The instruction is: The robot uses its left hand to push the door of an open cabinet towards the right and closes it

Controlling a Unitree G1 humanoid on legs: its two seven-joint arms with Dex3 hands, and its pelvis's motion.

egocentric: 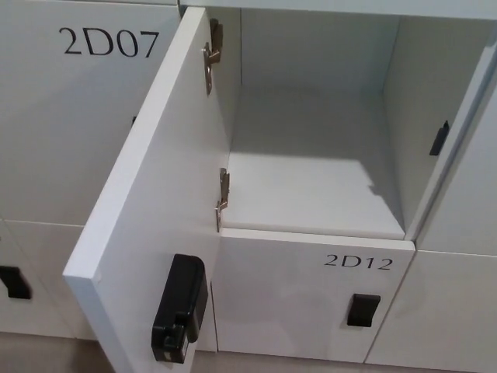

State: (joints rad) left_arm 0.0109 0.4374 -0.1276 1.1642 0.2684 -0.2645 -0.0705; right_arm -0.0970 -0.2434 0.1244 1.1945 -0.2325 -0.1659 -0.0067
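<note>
A white cabinet door (155, 194) stands wide open, swung out toward me on two metal hinges (222, 198) at its left side. A black lock box (180, 309) is mounted on the door's inner face near its free edge. The open compartment (311, 171) behind it is white and holds nothing. A black strike piece (439, 138) sits on the compartment's right wall. Neither of my hands shows in the head view.
Closed white locker doors surround the opening: one labelled 2D07 (109, 43) at the upper left and one labelled 2D12 (357, 262) below, with a black recessed handle (363, 310). Another black handle (13, 283) shows at the lower left.
</note>
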